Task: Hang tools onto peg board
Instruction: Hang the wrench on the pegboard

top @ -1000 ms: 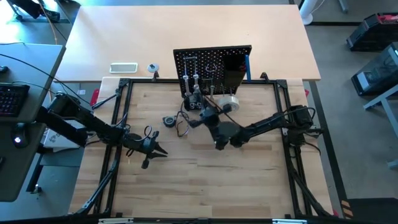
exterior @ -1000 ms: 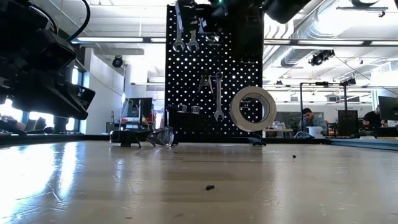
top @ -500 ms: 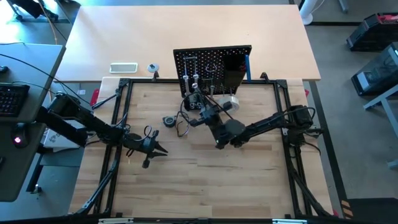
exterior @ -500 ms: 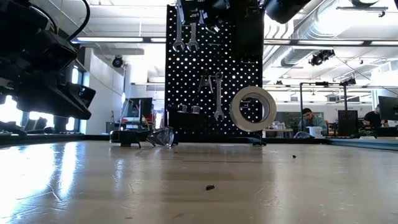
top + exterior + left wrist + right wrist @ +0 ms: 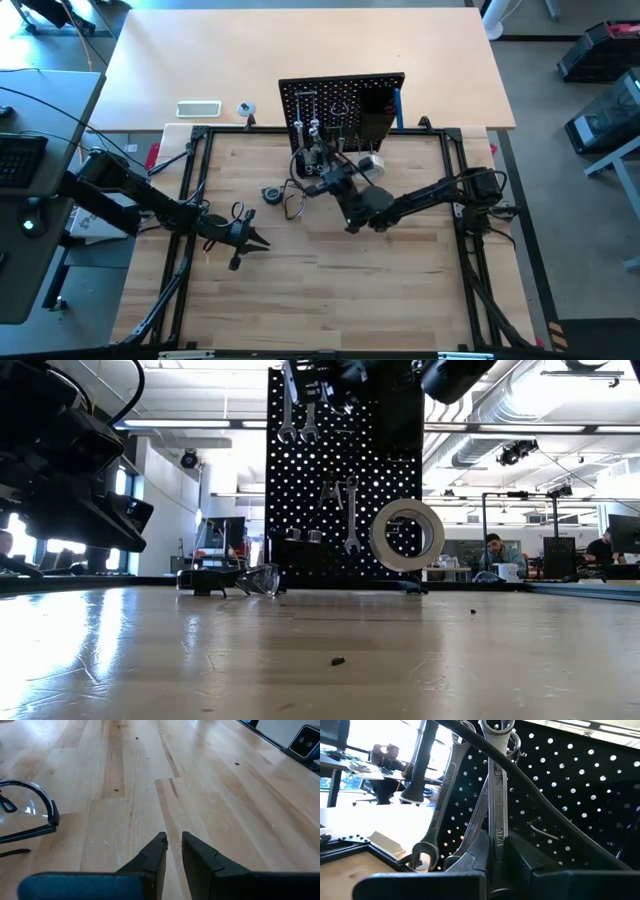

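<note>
Wrench [image 5: 496, 815] sits pinched upright between the narrow fingers of the right gripper [image 5: 495, 852], raised against the upper left part of the peg board [image 5: 340, 100] at the far middle of the table [image 5: 330, 290]. Another wrench and a tape roll [image 5: 407, 533] hang lower on the board. Left gripper [image 5: 172, 842] hovers over bare wood at the near left, fingers narrow and holding nothing, beside safety glasses [image 5: 30, 820].

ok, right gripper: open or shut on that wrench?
Shut on it: the right gripper pinches the silver wrench upright at the peg board, beside a hung wrench.
</note>
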Available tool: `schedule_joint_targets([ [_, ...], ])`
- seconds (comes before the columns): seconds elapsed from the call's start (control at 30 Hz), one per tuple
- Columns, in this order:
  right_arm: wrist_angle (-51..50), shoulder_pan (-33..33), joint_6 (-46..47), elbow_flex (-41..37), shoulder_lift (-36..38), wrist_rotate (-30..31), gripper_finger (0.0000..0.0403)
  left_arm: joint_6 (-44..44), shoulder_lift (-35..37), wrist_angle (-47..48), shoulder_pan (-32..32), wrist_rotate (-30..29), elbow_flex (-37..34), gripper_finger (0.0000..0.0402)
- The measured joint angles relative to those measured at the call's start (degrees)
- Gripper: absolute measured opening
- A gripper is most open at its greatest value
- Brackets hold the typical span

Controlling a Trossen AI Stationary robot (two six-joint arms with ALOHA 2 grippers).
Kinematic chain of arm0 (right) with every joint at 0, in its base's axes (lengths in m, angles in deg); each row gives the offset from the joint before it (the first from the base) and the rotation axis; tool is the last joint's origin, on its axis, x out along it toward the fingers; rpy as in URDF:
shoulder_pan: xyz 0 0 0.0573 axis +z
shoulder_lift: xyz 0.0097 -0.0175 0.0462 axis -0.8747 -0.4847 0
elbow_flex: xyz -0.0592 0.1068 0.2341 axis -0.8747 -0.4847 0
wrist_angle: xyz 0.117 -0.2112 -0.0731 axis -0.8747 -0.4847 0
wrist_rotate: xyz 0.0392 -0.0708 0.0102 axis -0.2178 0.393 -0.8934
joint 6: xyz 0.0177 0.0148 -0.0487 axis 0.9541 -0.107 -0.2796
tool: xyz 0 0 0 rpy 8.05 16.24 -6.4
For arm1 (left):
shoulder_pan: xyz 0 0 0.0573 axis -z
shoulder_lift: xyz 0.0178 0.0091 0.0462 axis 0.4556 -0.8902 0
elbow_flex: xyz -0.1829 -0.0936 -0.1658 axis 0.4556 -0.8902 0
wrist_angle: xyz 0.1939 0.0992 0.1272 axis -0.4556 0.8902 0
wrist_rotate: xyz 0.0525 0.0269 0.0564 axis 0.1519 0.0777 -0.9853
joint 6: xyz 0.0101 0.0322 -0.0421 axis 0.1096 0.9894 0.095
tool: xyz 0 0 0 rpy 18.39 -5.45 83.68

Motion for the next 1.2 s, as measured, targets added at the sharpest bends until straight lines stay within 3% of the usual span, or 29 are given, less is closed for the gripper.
schedule_joint_targets([
  [1.2, -1.2, -7.5, 1.7, 0.0, 0.0, -5.4, 0.0028, 0.6, 0.0, 0.4, 0.0, -1.2, 0.0, 0.0053],
])
